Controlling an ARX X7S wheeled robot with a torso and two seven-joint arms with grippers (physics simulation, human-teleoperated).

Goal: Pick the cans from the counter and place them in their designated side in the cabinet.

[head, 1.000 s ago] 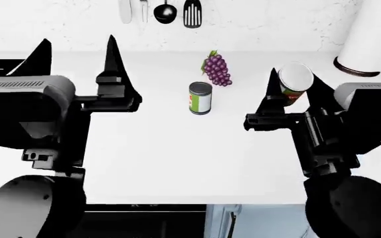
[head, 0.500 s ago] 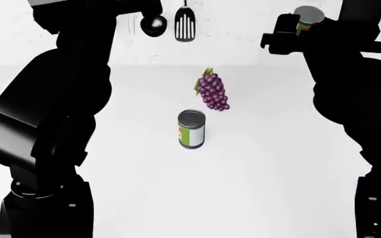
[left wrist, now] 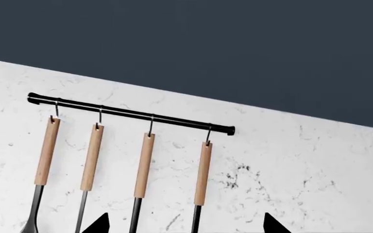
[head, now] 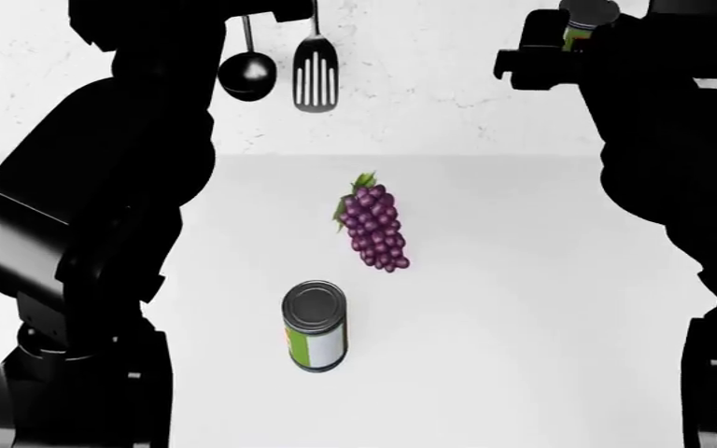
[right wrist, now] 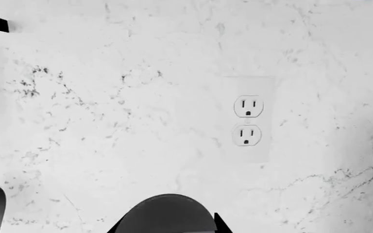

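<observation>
One can (head: 315,328), green-and-white with a grey top, stands upright on the white counter (head: 521,308), out in its middle and well apart from either arm. A purple grape bunch (head: 373,225) lies just behind it, toward the back wall. The second can (head: 586,19) is raised high, clamped in the right gripper (head: 579,37) before the marble wall. The left gripper (left wrist: 185,224) has its fingertips spread wide and bare, below a rail of hanging utensils (left wrist: 129,115).

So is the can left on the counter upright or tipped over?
Upright: the head view shows the can standing on the counter, its round grey metal top facing up, label wrapped around the side below.
</observation>
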